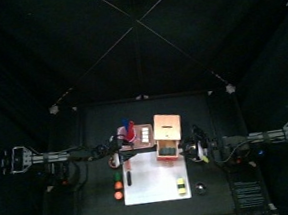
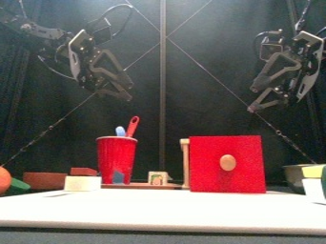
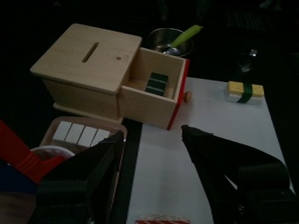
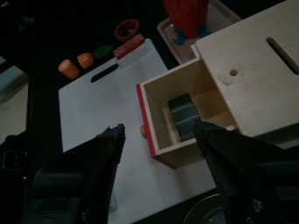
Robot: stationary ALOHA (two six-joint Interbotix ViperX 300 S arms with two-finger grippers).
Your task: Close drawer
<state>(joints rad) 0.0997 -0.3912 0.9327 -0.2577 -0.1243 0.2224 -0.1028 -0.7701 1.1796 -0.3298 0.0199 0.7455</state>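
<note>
The drawer [image 4: 177, 122] juts from the wooden box [image 4: 251, 79] over the white sheet [image 4: 100, 114] — cup [image 2: 117, 158] stands left of it.

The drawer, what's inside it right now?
The drawer stands open, holding three small dark green blocks on its pale floor. Its back part is covered by the wooden box.

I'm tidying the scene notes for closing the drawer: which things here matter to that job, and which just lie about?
Job:
pulled-out red-fronted wooden drawer
tan wooden box with slotted top
left gripper, open
right gripper, open

Lying about:
flat white sheet
red plastic cup
small green-and-yellow block
</note>
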